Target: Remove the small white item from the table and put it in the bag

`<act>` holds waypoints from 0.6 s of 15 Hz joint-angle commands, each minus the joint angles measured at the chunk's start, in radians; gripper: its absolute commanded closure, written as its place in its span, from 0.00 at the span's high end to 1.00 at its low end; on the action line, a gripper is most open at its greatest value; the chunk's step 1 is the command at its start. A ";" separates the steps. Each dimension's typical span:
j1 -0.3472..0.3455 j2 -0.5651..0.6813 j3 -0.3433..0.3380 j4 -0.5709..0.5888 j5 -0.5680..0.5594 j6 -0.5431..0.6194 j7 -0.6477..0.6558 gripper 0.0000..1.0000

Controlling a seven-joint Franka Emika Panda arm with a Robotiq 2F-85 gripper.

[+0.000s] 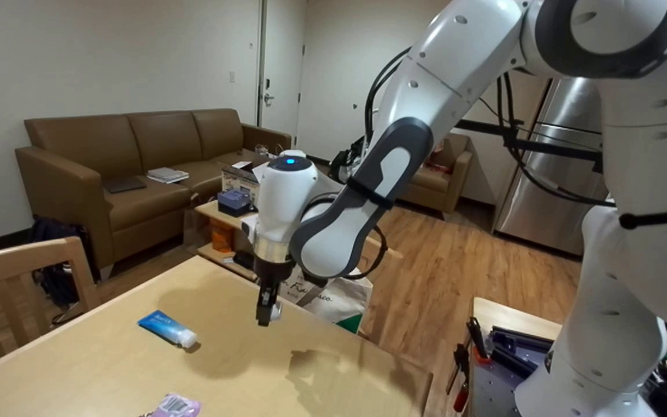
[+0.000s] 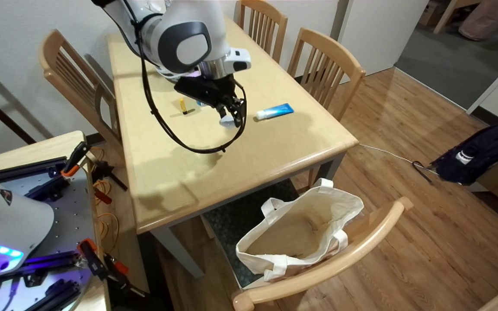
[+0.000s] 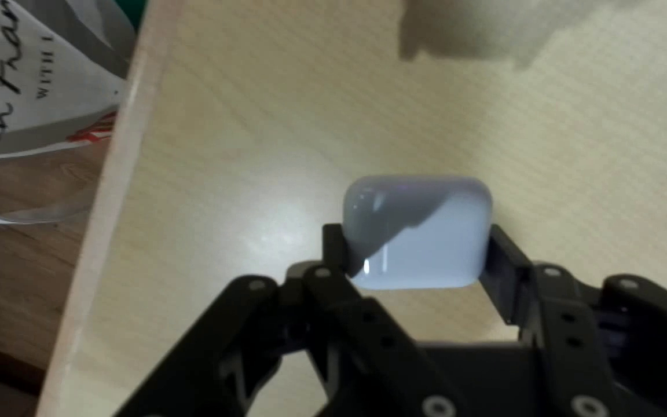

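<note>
The small white item (image 3: 426, 231), a rounded glossy box, sits between both fingers of my gripper (image 3: 417, 255) and touches them in the wrist view. My gripper also shows in both exterior views (image 1: 266, 315) (image 2: 230, 115), pointing down, with the white item at its tips (image 1: 276, 311) (image 2: 227, 121). It holds the item above the wooden table (image 2: 266, 149), near the edge by the bag. The white cloth bag (image 2: 292, 235) stands open on a chair beside the table. Its printed side shows in an exterior view (image 1: 339, 294) and the wrist view (image 3: 32, 75).
A blue tube (image 1: 167, 329) lies on the table, also seen in an exterior view (image 2: 275, 111). A purple packet (image 1: 177, 405) and a yellow stick (image 2: 183, 106) are on the table too. The chair's curved back (image 2: 361, 255) rises in front of the bag in an exterior view.
</note>
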 commanded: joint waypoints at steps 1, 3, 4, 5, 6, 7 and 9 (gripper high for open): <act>-0.029 -0.025 0.015 -0.014 -0.016 -0.006 0.002 0.59; -0.035 -0.045 0.016 -0.032 -0.018 -0.007 0.001 0.34; -0.023 -0.037 -0.003 -0.026 -0.039 -0.002 0.020 0.34; -0.002 -0.035 -0.049 -0.023 -0.089 0.006 0.055 0.34; 0.010 -0.036 -0.091 -0.020 -0.136 0.011 0.083 0.34; 0.021 -0.038 -0.137 -0.018 -0.190 0.015 0.122 0.34; 0.021 -0.032 -0.223 -0.009 -0.286 0.024 0.190 0.34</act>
